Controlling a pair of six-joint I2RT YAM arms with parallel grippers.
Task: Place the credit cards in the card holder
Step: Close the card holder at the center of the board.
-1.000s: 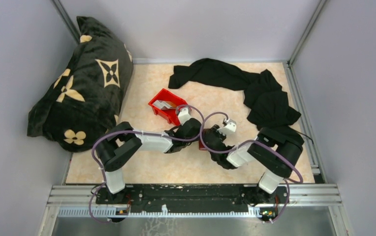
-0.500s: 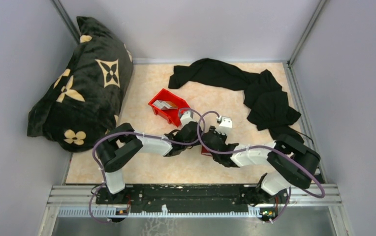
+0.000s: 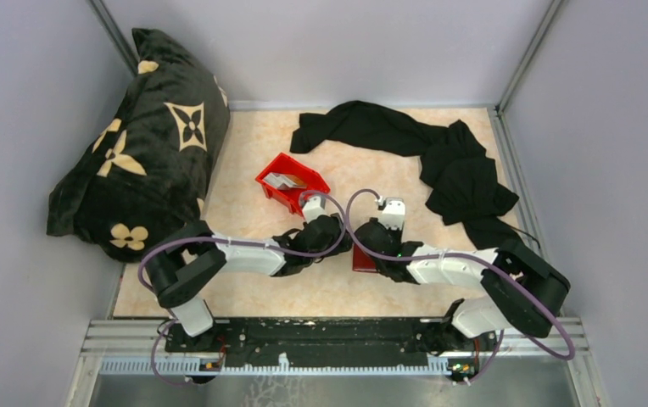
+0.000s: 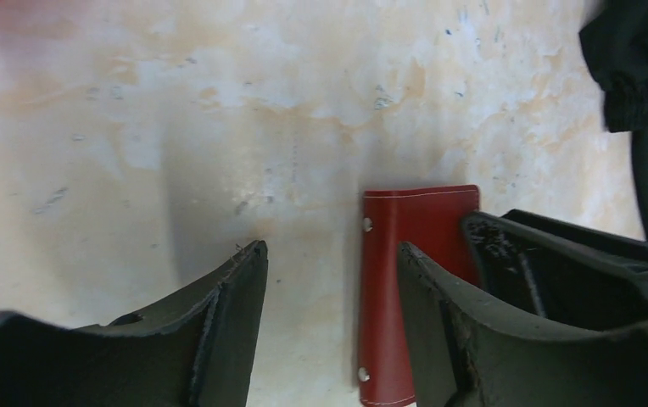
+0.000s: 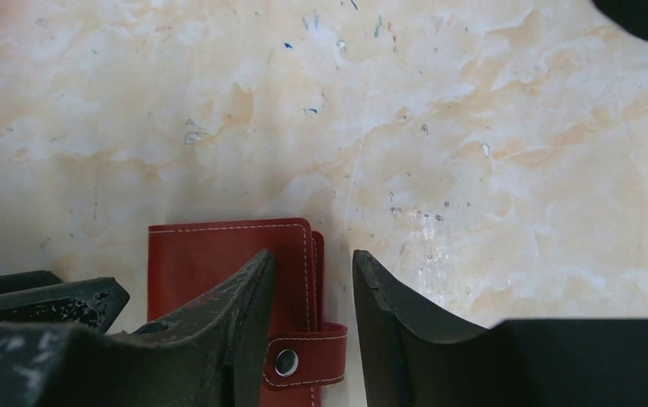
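Note:
The card holder is a dark red folded wallet lying flat and closed on the table between the two grippers. In the left wrist view my left gripper is open, with bare table between its fingers and the card holder just beside and under its right finger. In the right wrist view my right gripper is open over the card holder; the snap strap lies between its fingers. Pale credit cards lie in the red bin.
A bright red plastic bin stands just behind the grippers. A black garment sprawls across the back right. A black patterned pillow leans at the left wall. Metal frame rails edge the table.
Both grippers have opened, the right first, then the left. The card holder now lies flat on the table, and the right arm has moved slightly to the right.

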